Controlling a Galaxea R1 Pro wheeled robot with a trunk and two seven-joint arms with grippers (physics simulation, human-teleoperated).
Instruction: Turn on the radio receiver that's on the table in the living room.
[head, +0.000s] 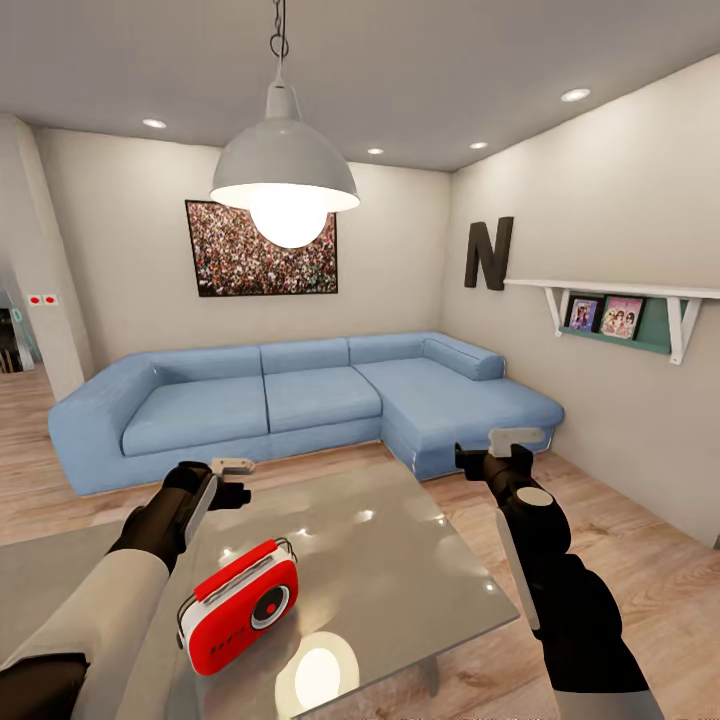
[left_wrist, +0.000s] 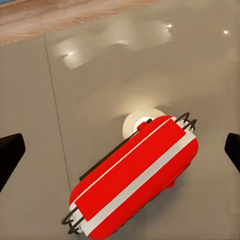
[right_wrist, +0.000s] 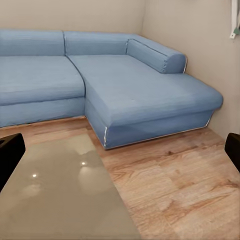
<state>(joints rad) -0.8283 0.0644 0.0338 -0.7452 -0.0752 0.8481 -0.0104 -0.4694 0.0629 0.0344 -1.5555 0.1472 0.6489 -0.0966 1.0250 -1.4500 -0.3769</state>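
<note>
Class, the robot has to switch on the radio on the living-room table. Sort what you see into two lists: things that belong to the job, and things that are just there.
Belongs to the job:
radio receiver
table it stands on
left gripper, open, above the radio

Just there:
blue sofa
pendant lamp
crowd picture
letter N
wall shelf

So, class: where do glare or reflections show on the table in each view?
Head view: the lamp mirrors as a bright disc on the table just in front of the radio. Left wrist view: the same disc sits behind the radio, with small ceiling-light glints. Right wrist view: faint glints on the table.
</note>
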